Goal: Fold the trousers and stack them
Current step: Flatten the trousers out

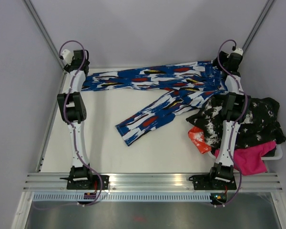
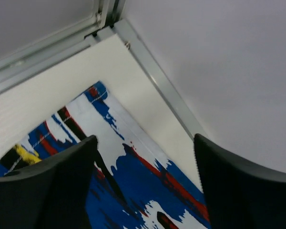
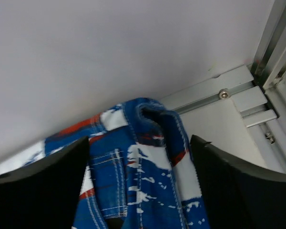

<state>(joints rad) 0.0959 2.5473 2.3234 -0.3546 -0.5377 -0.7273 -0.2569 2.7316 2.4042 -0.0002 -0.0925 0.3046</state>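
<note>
The trousers (image 1: pixel 152 81) lie flat on the table, blue with white, red, black and yellow splashes. One leg runs along the back edge. The other angles toward the middle of the table. My left gripper (image 1: pixel 75 61) is at the back left corner, open over that leg's hem (image 2: pixel 133 176), with nothing pinched between its fingers (image 2: pixel 52 186). My right gripper (image 1: pixel 230 59) is at the back right corner. It stands open above the bunched waistband (image 3: pixel 143 157), dark fingers (image 3: pixel 238 186) on either side of the cloth.
A heap of other clothes sits at the right: a black-and-white garment (image 1: pixel 252 119), a pink one (image 1: pixel 250 160) and an orange-red one (image 1: pixel 199 139), partly in a white tray (image 1: pixel 276 155). Aluminium rails (image 2: pixel 167 90) and grey walls close both back corners.
</note>
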